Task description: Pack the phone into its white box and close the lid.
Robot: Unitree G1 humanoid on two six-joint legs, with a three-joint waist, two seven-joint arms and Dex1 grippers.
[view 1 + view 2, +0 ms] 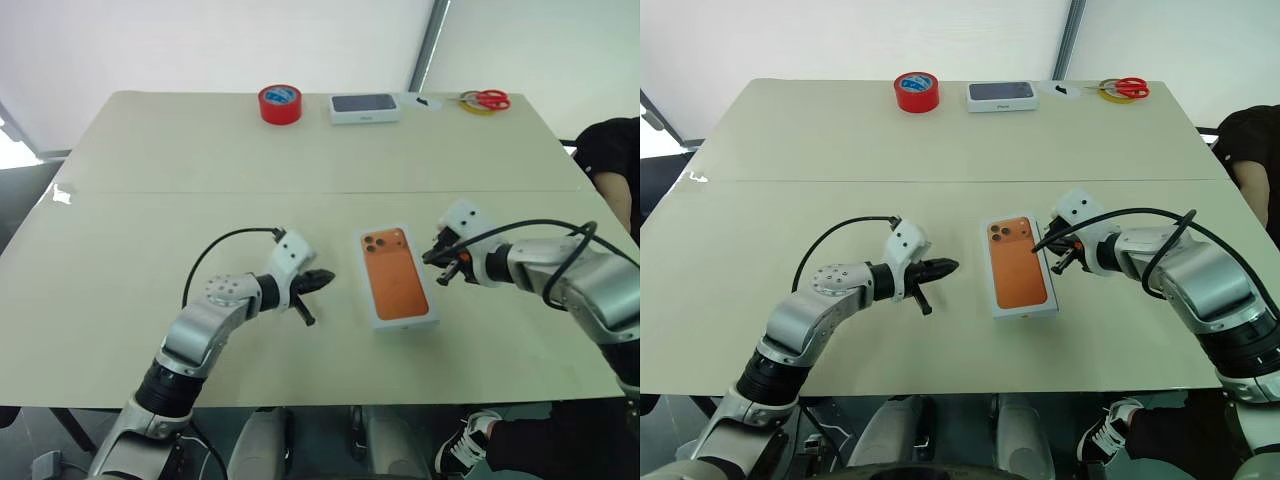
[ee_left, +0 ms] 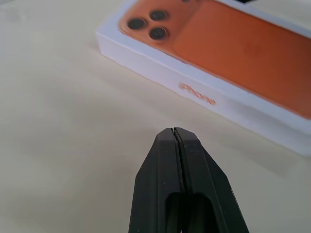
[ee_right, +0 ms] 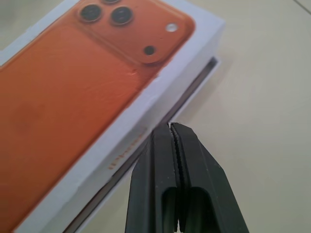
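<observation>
The white box (image 1: pixel 405 322) lies on the table between my two grippers, with the lid (image 1: pixel 395 275) on it. The lid's top bears an orange phone picture with three dark lenses at the far corner. In the right wrist view a thin dark gap runs under the lid's (image 3: pixel 121 131) long side. The phone itself is hidden. My right gripper (image 1: pixel 432 257) is shut and empty, its tip at the box's right long edge near the far end. My left gripper (image 1: pixel 322 278) is shut and empty, a short way left of the box (image 2: pixel 194 90), pointing at it.
At the table's far edge stand a red tape roll (image 1: pixel 280 103), another white box with a dark top (image 1: pixel 365 107) and red-handled scissors (image 1: pixel 487 99). A person in dark clothes (image 1: pixel 612 150) is at the right side of the table.
</observation>
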